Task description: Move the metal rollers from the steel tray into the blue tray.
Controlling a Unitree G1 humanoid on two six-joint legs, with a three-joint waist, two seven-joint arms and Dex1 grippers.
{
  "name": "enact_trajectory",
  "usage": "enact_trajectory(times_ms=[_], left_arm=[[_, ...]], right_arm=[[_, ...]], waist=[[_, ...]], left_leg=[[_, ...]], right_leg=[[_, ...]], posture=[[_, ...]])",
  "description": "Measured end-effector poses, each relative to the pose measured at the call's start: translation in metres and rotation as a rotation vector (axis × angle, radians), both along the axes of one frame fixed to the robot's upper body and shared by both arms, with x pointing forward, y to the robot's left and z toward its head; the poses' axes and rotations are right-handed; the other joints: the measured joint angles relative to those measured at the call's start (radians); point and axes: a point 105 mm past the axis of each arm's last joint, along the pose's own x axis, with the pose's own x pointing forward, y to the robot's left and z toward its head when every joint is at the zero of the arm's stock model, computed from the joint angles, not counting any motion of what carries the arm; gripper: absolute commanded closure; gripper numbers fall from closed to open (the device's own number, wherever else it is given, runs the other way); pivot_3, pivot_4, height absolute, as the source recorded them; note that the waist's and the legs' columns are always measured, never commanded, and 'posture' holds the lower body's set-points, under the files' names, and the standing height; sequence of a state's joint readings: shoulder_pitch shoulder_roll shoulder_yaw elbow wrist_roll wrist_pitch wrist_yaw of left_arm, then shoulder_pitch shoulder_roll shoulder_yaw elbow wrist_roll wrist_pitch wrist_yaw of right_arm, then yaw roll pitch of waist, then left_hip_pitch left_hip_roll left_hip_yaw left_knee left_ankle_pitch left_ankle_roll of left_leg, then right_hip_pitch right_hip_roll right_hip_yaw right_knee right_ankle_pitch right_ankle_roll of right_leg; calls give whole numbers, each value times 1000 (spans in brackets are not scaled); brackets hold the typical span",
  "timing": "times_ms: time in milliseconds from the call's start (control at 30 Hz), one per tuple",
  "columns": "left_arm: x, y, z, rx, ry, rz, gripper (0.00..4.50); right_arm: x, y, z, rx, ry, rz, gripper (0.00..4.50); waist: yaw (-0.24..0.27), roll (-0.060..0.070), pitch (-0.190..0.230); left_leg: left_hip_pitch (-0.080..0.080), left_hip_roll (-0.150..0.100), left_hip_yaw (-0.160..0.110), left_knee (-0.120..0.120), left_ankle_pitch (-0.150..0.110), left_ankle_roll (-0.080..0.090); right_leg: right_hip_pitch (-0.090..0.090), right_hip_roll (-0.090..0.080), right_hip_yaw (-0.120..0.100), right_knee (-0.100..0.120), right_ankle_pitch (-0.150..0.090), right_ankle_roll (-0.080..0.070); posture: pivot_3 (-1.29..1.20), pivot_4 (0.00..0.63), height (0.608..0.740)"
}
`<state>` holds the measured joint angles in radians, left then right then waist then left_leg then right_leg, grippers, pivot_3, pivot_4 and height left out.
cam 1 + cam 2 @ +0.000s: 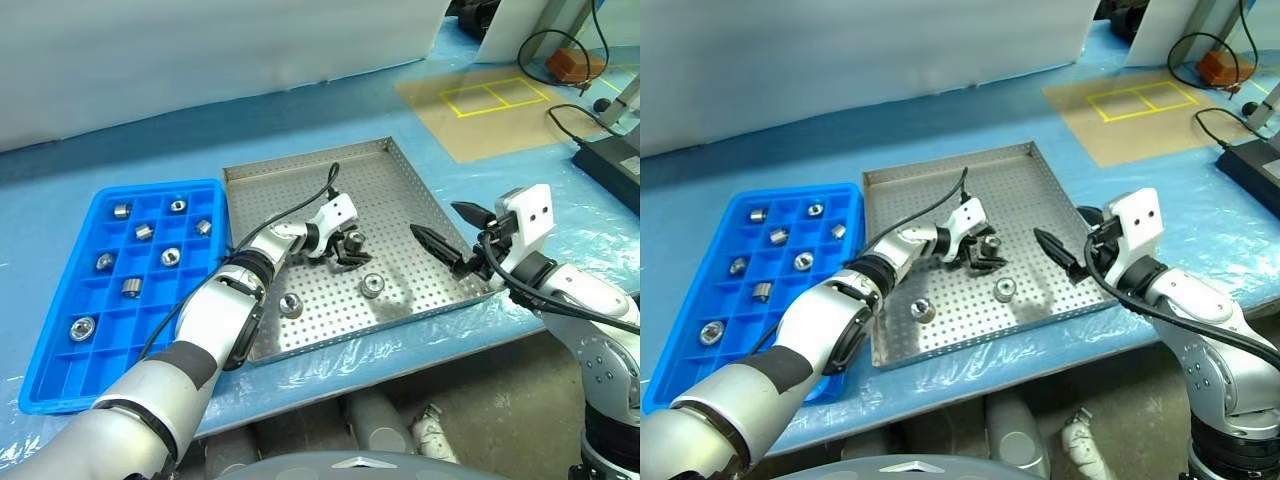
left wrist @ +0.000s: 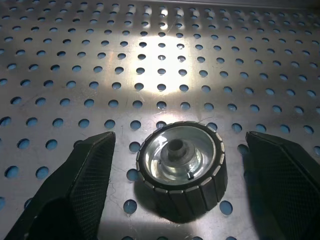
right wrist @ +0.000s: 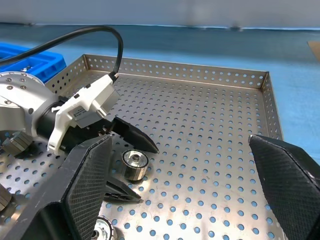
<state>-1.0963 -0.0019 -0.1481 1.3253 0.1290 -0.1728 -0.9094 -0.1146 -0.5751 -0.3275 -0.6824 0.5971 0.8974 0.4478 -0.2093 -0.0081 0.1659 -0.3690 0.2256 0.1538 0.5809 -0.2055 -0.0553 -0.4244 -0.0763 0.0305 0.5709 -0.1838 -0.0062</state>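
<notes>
On the steel tray (image 1: 400, 190), the open left hand (image 1: 350, 250) straddles one upright metal roller (image 2: 181, 170); closing off-centre could tip or roll it away from the blue tray (image 1: 60, 300).

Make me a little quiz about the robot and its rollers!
1. True or false: the left gripper is shut on a roller.
2. How many rollers lie in the blue tray?
3. Where is the right gripper? A: over the blue tray. B: over the steel tray's right side. C: under the table.

Key: 1. False: it is open, with one finger on each side of the roller. 2. Eight. 3. B.
</notes>
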Motion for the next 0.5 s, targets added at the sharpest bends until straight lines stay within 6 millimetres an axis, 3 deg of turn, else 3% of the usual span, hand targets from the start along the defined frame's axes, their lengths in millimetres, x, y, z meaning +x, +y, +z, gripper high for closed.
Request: enact_trajectory(times_ms=[133,200,233,300,500], left_arm=[[-2,-1,-1,-8,11,-12,1668],[-1,-1,0,-11,8,0,1668],[-1,-1,0,-13,10,-3,2175],[-2,-1,0,-20,17,-13,2607],[-5,0,1,-26,30,-48,2703]], right_arm=[[0,4,-2,-8,7,20,0],[1,4,-1,-6,1,21,0],[1,4,-1,-6,-1,20,0],[2,3,0,-4,-2,18,0],[3,6,-1,-4,0,31,0]], waist=[[0,0,0],[0,0,0],[0,0,0],[0,0,0],[0,0,0]], left_leg=[[0,0,0,0,0,0],[0,0,0,0,0,0],[0,0,0,0,0,0],[0,0,0,0,0,0],[0,0,0,-1,0,1]], right_leg=[[0,0,0,0,0,0],[0,0,0,0,0,0],[0,0,0,0,0,0],[0,0,0,0,0,1],[0,0,0,0,-1,1]], posture=[[-700,150,740],[-700,150,740],[-700,150,740],[-700,150,740],[-687,150,740]])
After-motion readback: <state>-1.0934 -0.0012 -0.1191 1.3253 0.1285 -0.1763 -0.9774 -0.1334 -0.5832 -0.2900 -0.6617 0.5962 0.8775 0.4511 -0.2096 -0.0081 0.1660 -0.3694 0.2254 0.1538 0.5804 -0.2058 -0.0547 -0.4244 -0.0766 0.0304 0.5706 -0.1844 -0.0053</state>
